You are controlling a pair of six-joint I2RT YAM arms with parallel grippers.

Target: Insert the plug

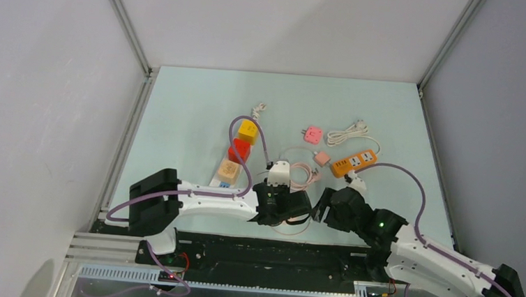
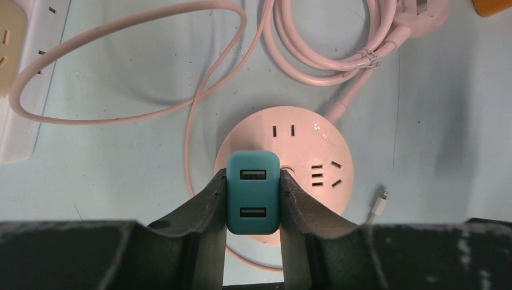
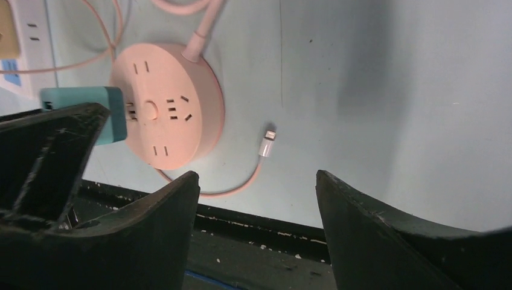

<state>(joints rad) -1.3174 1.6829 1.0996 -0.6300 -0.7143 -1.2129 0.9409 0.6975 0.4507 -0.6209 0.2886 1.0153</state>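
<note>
My left gripper [image 2: 253, 181] is shut on a teal two-port USB charger plug [image 2: 253, 192], gripping its two sides. It holds the plug over the left part of a round pink power socket [image 2: 314, 145] lying on the table. In the right wrist view the plug [image 3: 115, 115] sits against the face of the socket [image 3: 175, 103], with its prongs at the slots; I cannot tell how deep they are. My right gripper [image 3: 256, 181] is open and empty, just right of the socket near the table's front edge. In the top view the left gripper [image 1: 291, 210] and the right gripper [image 1: 322, 208] are close together.
The socket's pink cord is coiled behind it [image 2: 326, 42]. A pink cable's white connector tip [image 3: 267, 142] lies right of the socket. A white strip with yellow, red and beige cubes [image 1: 235, 157] lies at back left. An orange strip [image 1: 352, 163], a pink adapter [image 1: 313, 134] and a white cable [image 1: 349, 132] lie at back right.
</note>
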